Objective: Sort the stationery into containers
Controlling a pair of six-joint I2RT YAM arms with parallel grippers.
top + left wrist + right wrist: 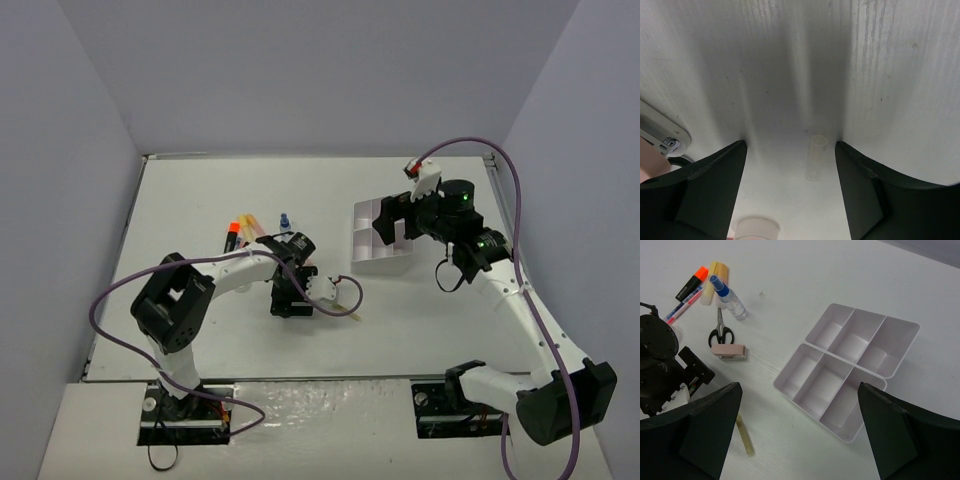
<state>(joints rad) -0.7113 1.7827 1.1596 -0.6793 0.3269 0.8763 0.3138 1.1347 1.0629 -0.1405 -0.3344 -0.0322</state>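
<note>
I have the left jaws part open astride a clear tube (816,157), lower centre, not touching it. Right jaws wide, empty, over the tray (917,326); bare bench (790,270) around.

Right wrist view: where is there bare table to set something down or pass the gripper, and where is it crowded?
Free: the strip between the pink stapler and the organiser tray, and the table beyond the tray's far side. All six compartments look empty. Crowded: upper left, where orange highlighter, blue-capped bottle, scissors and the left arm bunch.
</note>
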